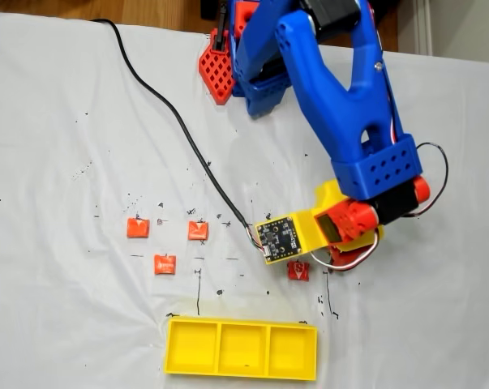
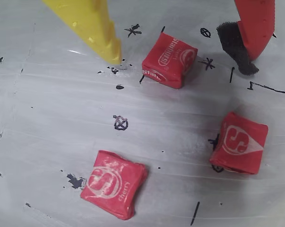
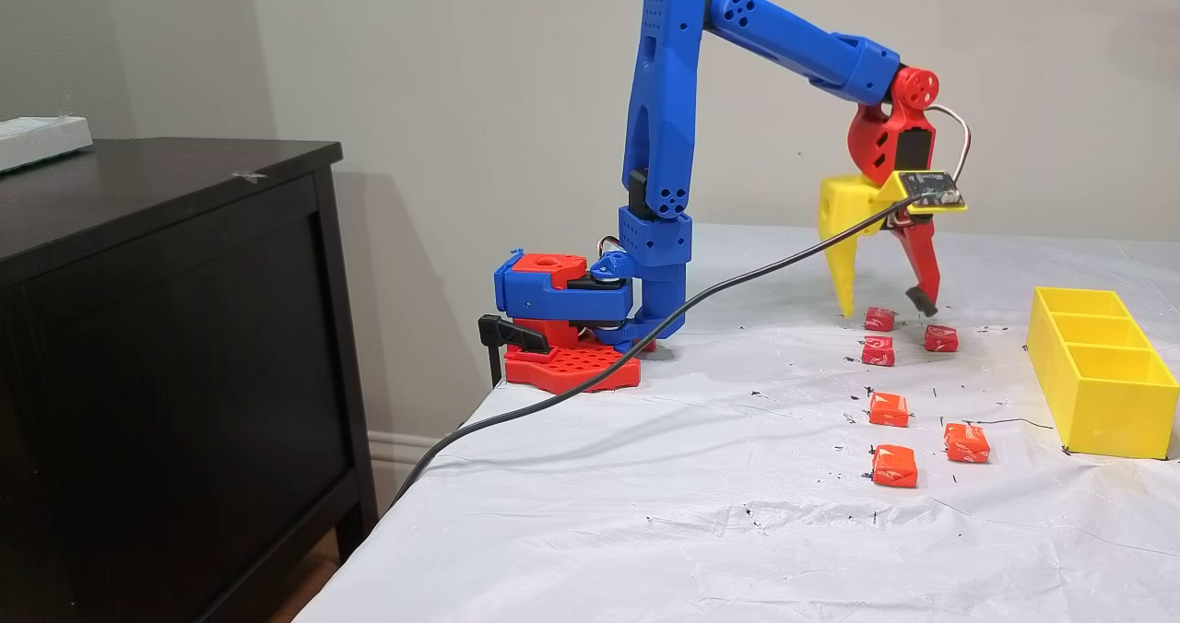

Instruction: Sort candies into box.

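A cherry candy (image 2: pixel 114 183) lies nearest the wrist view; the gripper (image 2: pixel 182 52) hangs wide, straddling another candy (image 2: pixel 169 60).

The box (image 1: pixel 242 349) runs left to right in a fixed view.

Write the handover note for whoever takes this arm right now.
Gripper: open, holding nothing, fingertips just above the cloth, straddling one red candy.
Candies: all six lie on the white cloth, three red ones under the gripper, three orange ones further along.
Box: yellow tray, all three compartments empty.
Done: nothing sorted.
Left: all six candies.
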